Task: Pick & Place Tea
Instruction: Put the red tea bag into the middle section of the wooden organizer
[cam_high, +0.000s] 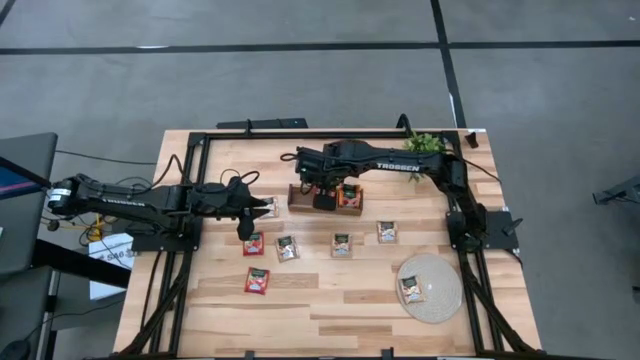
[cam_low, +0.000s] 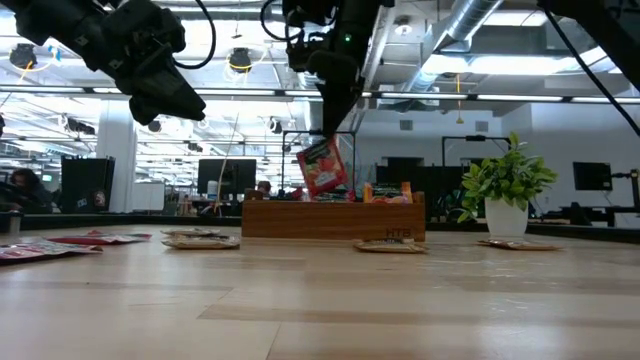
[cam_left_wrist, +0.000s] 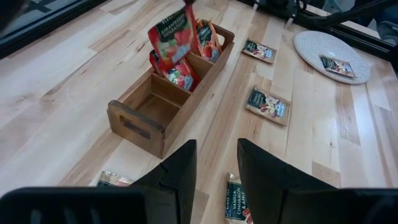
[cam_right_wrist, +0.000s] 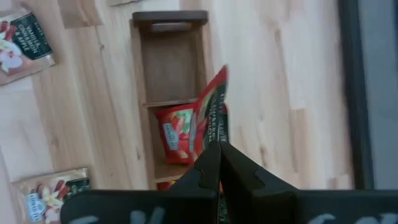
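**Red tea sachet hanging over the wooden box**

We've got the right gripper (cam_low: 335, 128) pinching a red sachet (cam_low: 322, 167) by its top edge, fingers closed tight on it, so the packet dangles tilted just above the wooden box (cam_high: 325, 199). Holding it by the edge makes sense to us: flat, floppy foil slides down into a narrow slot easier that way. From the right wrist view, the middle slot already has a red sachet (cam_right_wrist: 175, 133) standing in it, and the end slot looks empty.

The left gripper (cam_left_wrist: 214, 163) hovers over the tabletop (cam_high: 330, 300) near the box's end, fingers a little apart, holding nothing, with a sachet (cam_left_wrist: 236, 200) lying right below. The other sachets lie flat on the light plank wood, one on the round woven mat (cam_high: 444, 296). Plant (cam_high: 429, 145) sits in the far corner.
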